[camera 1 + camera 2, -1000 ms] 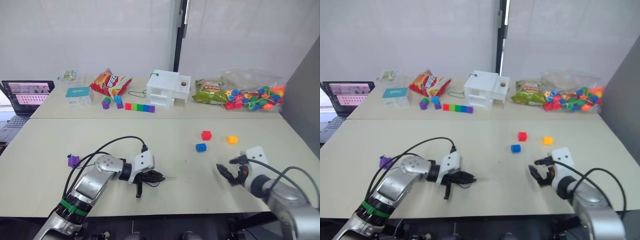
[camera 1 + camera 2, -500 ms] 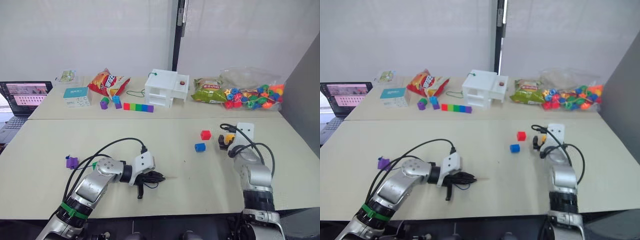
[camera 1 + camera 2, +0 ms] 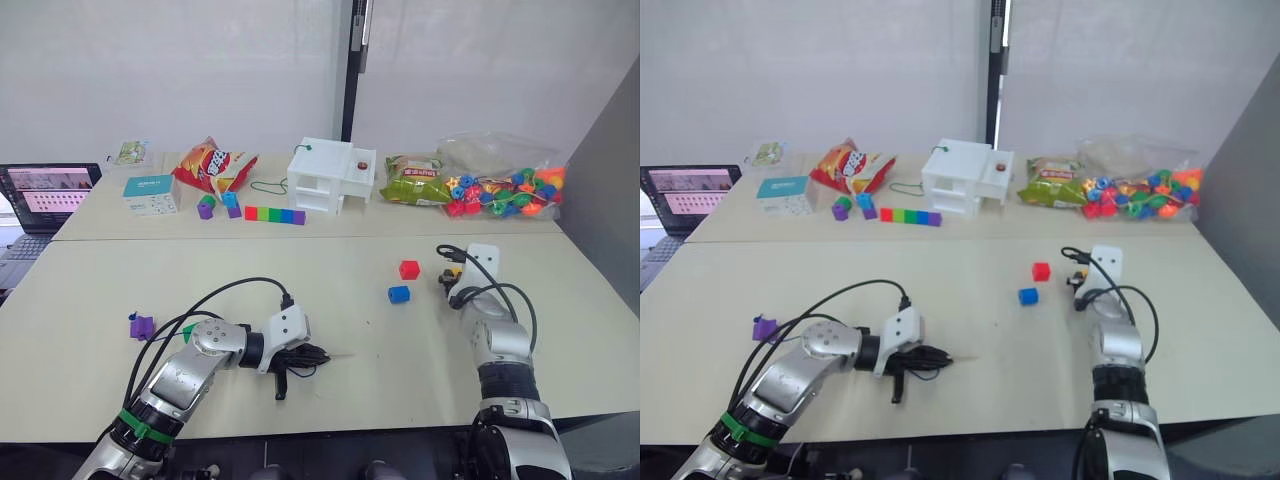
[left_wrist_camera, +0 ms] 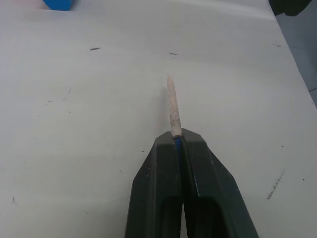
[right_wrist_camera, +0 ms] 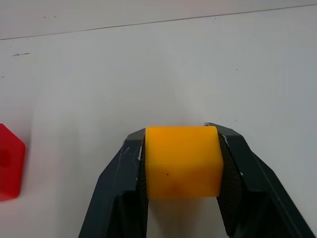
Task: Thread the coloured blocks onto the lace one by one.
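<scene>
My right gripper (image 5: 179, 133) is shut on the yellow block (image 5: 182, 163), one finger pressed to each side, with the block resting on the table right of centre (image 3: 455, 272). The red block (image 3: 409, 269) and the blue block (image 3: 399, 294) lie just to its left. My left gripper (image 4: 178, 136) is shut on the dark-blue lace, whose pale stiff tip (image 4: 172, 101) sticks out beyond the fingers and points right, low over the table (image 3: 338, 355). The purple block (image 3: 141, 326) sits far left, beside my left arm.
Along the back table stand a laptop (image 3: 50, 192), a teal box (image 3: 153, 193), a chips bag (image 3: 213, 165), a joined rainbow bar (image 3: 276, 214), a white box (image 3: 332, 175), a green snack bag (image 3: 418, 183) and a clear bag of beads (image 3: 505, 190).
My right arm swung up from the table's front edge to the yellow block, and its fingers have closed onto it. The left gripper with the lace has not moved.
</scene>
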Controlling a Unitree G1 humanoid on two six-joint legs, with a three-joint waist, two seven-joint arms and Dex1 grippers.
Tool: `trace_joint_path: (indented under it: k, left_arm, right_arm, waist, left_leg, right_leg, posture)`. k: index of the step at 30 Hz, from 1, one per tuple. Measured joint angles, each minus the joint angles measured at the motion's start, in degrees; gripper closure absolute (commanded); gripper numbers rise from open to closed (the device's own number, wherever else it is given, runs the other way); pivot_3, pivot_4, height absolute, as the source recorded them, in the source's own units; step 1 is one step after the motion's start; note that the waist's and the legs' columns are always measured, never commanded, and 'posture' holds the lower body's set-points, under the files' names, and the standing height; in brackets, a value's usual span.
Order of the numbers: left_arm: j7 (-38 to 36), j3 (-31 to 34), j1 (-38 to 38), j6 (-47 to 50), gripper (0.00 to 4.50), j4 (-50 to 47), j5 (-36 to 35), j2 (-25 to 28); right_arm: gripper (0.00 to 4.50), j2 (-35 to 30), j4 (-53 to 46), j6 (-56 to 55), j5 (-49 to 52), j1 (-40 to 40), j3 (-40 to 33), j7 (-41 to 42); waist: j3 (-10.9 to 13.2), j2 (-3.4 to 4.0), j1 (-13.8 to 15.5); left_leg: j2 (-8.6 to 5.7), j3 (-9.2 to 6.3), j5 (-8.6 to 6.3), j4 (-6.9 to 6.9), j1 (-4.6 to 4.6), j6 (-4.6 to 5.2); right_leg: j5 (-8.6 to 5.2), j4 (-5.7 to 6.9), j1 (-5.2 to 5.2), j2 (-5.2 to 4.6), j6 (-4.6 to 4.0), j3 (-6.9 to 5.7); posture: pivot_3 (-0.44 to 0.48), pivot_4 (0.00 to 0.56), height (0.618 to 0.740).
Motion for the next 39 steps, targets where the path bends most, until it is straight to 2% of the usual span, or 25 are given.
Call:
trace_joint_path:
  k: [6, 9, 12, 15, 18, 22, 25, 30, 31, 37, 39]
  left_arm:
    - [-0.2, -0.1, -0.1, 0.0, 4.5, 0.2, 0.0, 0.1]
    - [-0.3, -0.1, -0.1, -0.1, 4.5, 0.4, 0.0, 0.3]
    - [-0.7, 0.0, -0.2, -0.2, 4.5, 0.8, -0.1, 0.6]
    - [-1.3, 0.2, -0.4, -0.2, 4.5, 1.5, -0.4, 0.6]
    - [-1.6, 0.7, -0.7, -0.1, 4.5, 2.1, -0.6, 0.8]
    - [-1.9, 1.7, -0.8, 0.4, 4.5, 2.0, -1.2, 2.4]
    - [-2.0, 2.2, -0.7, 2.4, 4.5, 0.2, -2.2, 3.8]
    - [-2.1, 3.7, -0.8, 4.6, 4.5, -2.1, -2.9, 5.8]
    - [-2.2, 3.7, -0.7, 4.7, 4.5, -2.5, -3.0, 6.2]
    - [-1.9, 3.7, 0.9, 5.7, 4.5, -4.5, -3.8, 6.7]
    - [-1.5, 3.7, 1.1, 6.1, 4.5, -4.5, -4.1, 6.7]
  right_arm:
    - [3.29, 1.5, -23.3, 6.6, 2.3, 9.1, 0.5, 0.0]
    - [3.29, 1.8, -41.0, 13.6, 3.5, 16.2, 2.0, 0.0]
    - [3.29, 2.5, -58.3, 22.5, 5.8, 23.6, 6.3, 0.4]
    - [3.29, 5.0, -69.4, 30.3, 8.6, 27.8, 12.9, 0.5]
    - [3.29, 7.4, -72.0, 33.4, 9.1, 32.3, 21.0, 0.0]
    - [3.29, 9.7, -68.4, 31.8, 7.8, 36.1, 28.4, -1.1]
    - [3.29, 10.7, -62.4, 28.8, 6.3, 38.6, 31.0, -1.5]
    - [3.29, 11.3, -58.9, 23.8, 6.0, 38.7, 31.9, -0.1]
    - [2.22, 11.8, -58.2, 22.6, 6.0, 38.7, 31.8, 0.0]
    - [0.17, 11.2, -59.2, 20.6, 6.8, 38.8, 30.1, 2.2]
    - [0.03, 10.0, -61.8, 21.4, 8.0, 37.4, 28.1, 3.6]
  waist:
    - [0.0, 0.15, 0.2]
    - [0.0, 0.16, 0.3]
    - [0.0, 0.16, 0.2]
    - [0.0, 0.16, 0.1]
    - [0.0, 0.16, 0.2]
    - [0.0, 0.15, 0.3]
    - [0.0, 0.15, 0.2]
    - [0.0, 0.11, 0.0]
    - [0.0, 0.11, 0.0]
    - [0.0, 0.11, 0.3]
    - [0.0, 0.1, 0.3]
  left_leg:
    - [0.01, -0.04, -0.02, 0.03, -0.16, 0.03]
    - [0.03, -0.09, -0.03, 0.02, -0.17, 0.05]
    - [0.03, -0.1, -0.03, 0.04, -0.15, 0.05]
    - [0.04, -0.09, -0.03, 0.04, -0.01, 0.05]
    - [0.02, -0.09, -0.03, 0.06, 0.04, 0.05]
    - [-0.03, -0.09, -0.03, 0.09, 0.03, 0.05]
    - [-0.02, -0.09, -0.03, 0.07, 0.01, 0.05]
    - [0.04, -0.09, -0.03, 0.05, 0.12, 0.05]
    - [0.06, -0.09, -0.03, 0.05, 0.15, 0.04]
    - [0.02, -0.09, -0.03, 0.05, 0.04, 0.03]
    - [0.02, -0.1, -0.03, 0.06, 0.04, 0.03]
  right_leg:
    - [0.0, 0.02, -0.1, -0.02, 0.01, -0.02]
    - [0.0, 0.01, -0.09, 0.01, 0.01, -0.06]
    - [0.0, -0.06, -0.09, 0.04, 0.01, -0.05]
    - [-0.01, -0.23, -0.02, 0.05, 0.0, -0.03]
    - [-0.02, -0.22, 0.02, 0.04, -0.01, -0.03]
    - [-0.02, -0.25, 0.02, -0.01, 0.01, -0.04]
    - [-0.03, -0.25, -0.02, 0.01, 0.01, -0.05]
    - [-0.03, -0.26, 0.06, 0.08, 0.0, -0.04]
    - [-0.04, -0.25, 0.07, 0.1, -0.01, -0.03]
    - [-0.04, -0.25, -0.01, 0.01, -0.01, -0.04]
    - [-0.03, -0.25, 0.0, 0.01, 0.0, -0.05]
  posture:
    - [0.0, 0.15, 0.74]
    - [0.0, 0.15, 0.74]
    - [0.0, 0.15, 0.74]
    - [0.0, 0.15, 0.74]
    - [0.0, 0.15, 0.74]
    - [0.0, 0.15, 0.74]
    - [0.0, 0.15, 0.74]
    - [0.0, 0.15, 0.74]
    - [0.0, 0.15, 0.74]
    - [0.0, 0.15, 0.74]
    - [0.0, 0.15, 0.74]
